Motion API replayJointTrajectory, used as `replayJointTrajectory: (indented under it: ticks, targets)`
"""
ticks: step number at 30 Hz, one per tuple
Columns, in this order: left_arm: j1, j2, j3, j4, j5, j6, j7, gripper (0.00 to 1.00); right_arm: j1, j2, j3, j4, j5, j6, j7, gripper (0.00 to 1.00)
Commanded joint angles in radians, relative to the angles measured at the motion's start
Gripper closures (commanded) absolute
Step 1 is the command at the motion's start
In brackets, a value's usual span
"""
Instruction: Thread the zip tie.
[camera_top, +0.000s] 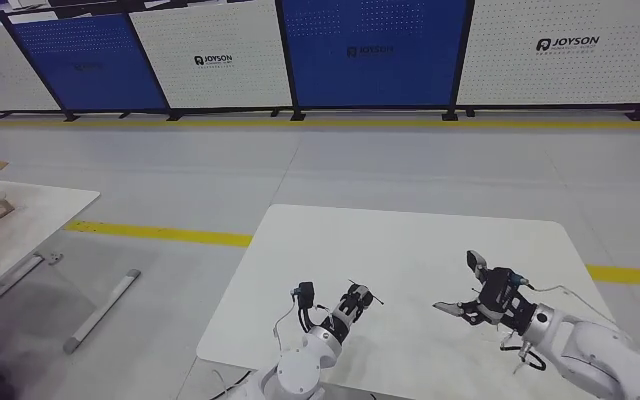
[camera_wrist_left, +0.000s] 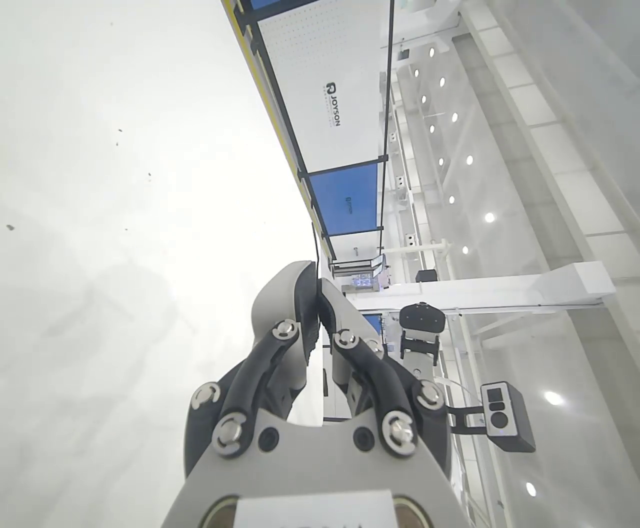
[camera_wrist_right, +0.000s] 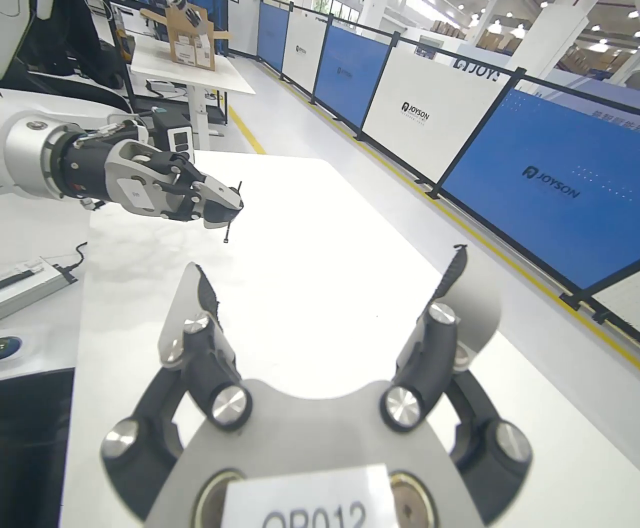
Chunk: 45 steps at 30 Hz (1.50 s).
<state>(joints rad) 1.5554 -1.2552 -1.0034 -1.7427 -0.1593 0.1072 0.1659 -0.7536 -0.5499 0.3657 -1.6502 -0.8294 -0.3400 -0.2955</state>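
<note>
L gripper (camera_wrist_right: 234, 209) is clamped on the zip tie (camera_wrist_right: 228, 232), pinched approx mid-length, so both ends stick out past the pads. My read: that leaves an end free for threading. It hangs above the table (camera_top: 420, 240), by the near edge towards the near-left corner. R gripper (camera_wrist_right: 327, 260) has its jaws spread wide w/ nothing between them. It's by the near edge towards the right side, facing the tie but well apart from it, prob. staged to take the free end. Can't tell which end is head vs tail; the tie's too thin to make out.
</note>
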Motion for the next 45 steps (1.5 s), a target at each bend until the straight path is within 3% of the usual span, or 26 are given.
replayJointTrajectory:
  ticks: [1, 5, 8, 11, 14, 21, 33, 37, 40, 45]
  targets:
    - [0.0, 0.0, 0.0, 0.0, 0.0, 0.0, 0.0, 1.0, 0.0, 0.0, 0.0, 0.0, 0.0, 0.0, 0.0, 0.0]
    - [0.0, 0.0, 0.0, 0.0, 0.0, 0.0, 0.0, 1.0, 0.0, 0.0, 0.0, 0.0, 0.0, 0.0, 0.0, 0.0]
    - [0.0, 0.0, 0.0, 0.0, 0.0, 0.0, 0.0, 1.0, -0.011, -0.001, 0.01, -0.014, 0.096, 0.0, 0.034, 0.0]
    - [0.0, 0.0, 0.0, 0.0, 0.0, 0.0, 0.0, 1.0, 0.007, 0.012, 0.01, -0.03, 0.215, 0.0, 0.133, 0.0]
    - [0.0, 0.0, 0.0, 0.0, 0.0, 0.0, 0.0, 1.0, 0.04, 0.026, 0.014, -0.033, 0.354, 0.0, 0.298, 0.0]
    - [0.0, 0.0, 0.0, 0.0, 0.0, 0.0, 0.0, 1.0, 0.094, 0.026, 0.026, 0.008, 0.63, 0.0, 0.595, 0.0]
    - [0.0, 0.0, 0.0, 0.0, 0.0, 0.0, 0.0, 1.0, 0.092, 0.026, 0.025, 0.009, 0.627, 0.004, 0.6, 0.0]
    - [0.0, 0.0, 0.0, 0.0, 0.0, 0.0, 0.0, 1.0, 0.1, 0.023, 0.049, -0.01, 0.614, 0.13, 0.746, 0.0]
    - [0.0, 0.0, 0.0, 0.0, 0.0, 0.0, 0.0, 1.0, 0.108, 0.029, 0.075, 0.005, 0.669, 0.163, 0.904, 0.0]
    - [0.0, 0.0, 0.0, 0.0, 0.0, 0.0, 0.0, 1.0, 0.119, 0.024, 0.096, 0.033, 0.699, 0.174, 1.082, 0.0]
